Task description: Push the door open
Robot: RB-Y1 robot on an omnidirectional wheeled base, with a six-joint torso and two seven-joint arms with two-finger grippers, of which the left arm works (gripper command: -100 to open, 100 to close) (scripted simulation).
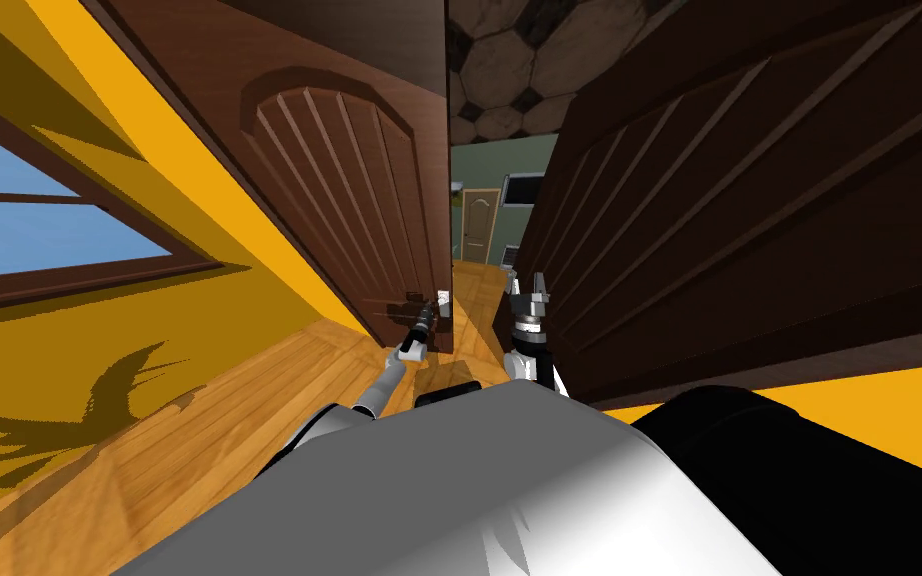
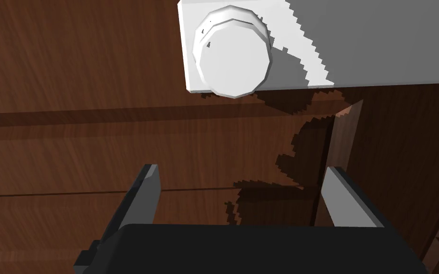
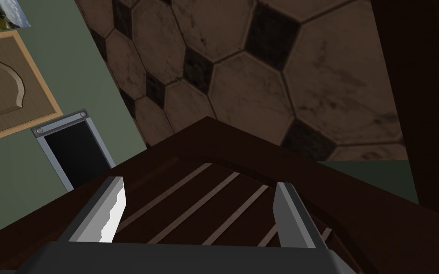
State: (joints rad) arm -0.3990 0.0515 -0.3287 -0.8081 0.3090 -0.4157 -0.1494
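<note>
- The door is a pair of dark brown wooden leaves right in front of me. The left door leaf [image 1: 339,190] carries an arched, ribbed panel, and the right door leaf [image 1: 749,200] is ribbed too and stands at an angle.
- A narrow gap separates their free edges.
- A white round knob [image 2: 233,59] sits on a white plate [image 2: 309,43] near the left leaf's free edge.
- The left tool [image 2: 241,170] faces the left leaf's brown surface just beside the knob. Its fingers are spread wide with nothing between them, and I cannot tell whether they touch the wood.
- The right tool [image 1: 528,285] is raised close to the right leaf's free edge. Its fingers are also spread and empty, with the leaf's ribbed face seen between them.
- Through the gap I see a green wall [image 1: 484,165] with a lighter panelled door [image 1: 476,225] in it.
- A hexagon-patterned dark surface [image 1: 509,60] shows above the green wall.
- A wooden floor [image 1: 249,420] runs under me and on through the gap.
- A yellow wall [image 1: 149,300] with a brown-framed window [image 1: 29,230] stands on my left.
</note>
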